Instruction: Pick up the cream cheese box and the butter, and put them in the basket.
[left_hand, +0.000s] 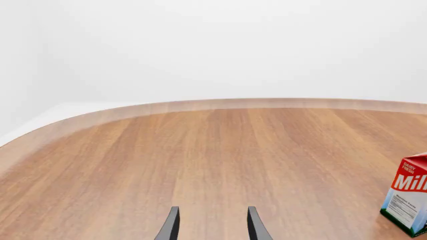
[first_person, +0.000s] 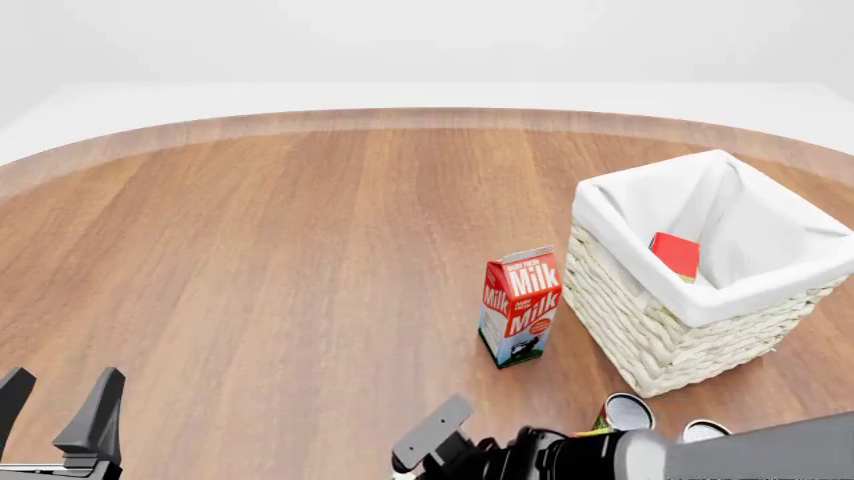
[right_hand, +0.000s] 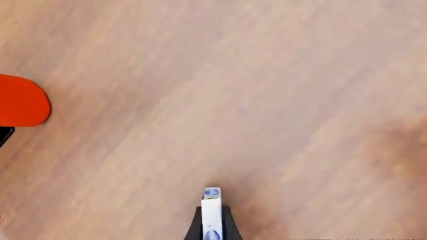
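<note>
In the right wrist view my right gripper (right_hand: 211, 214) is shut on the cream cheese box (right_hand: 211, 199), a thin white and light-blue box seen edge-on, held above the bare wood. In the front view the right arm (first_person: 601, 458) and the left gripper show, at the bottom edge, and the box is hidden there. The butter (first_person: 675, 254), showing as a red carton end, lies inside the cream-white wicker basket (first_person: 667, 350) at the right. My left gripper (first_person: 56, 402) stays open at the bottom left, over empty tabletop, its fingers (left_hand: 172, 224) apart with nothing between them.
A red-and-white milk carton (first_person: 519, 305) stands upright just left of the basket, also seen as the milk carton (left_hand: 408, 200) in the left wrist view. Two small round white objects (first_person: 627, 410) sit by the right arm. An orange-red rounded shape (right_hand: 21, 101) lies near the right gripper.
</note>
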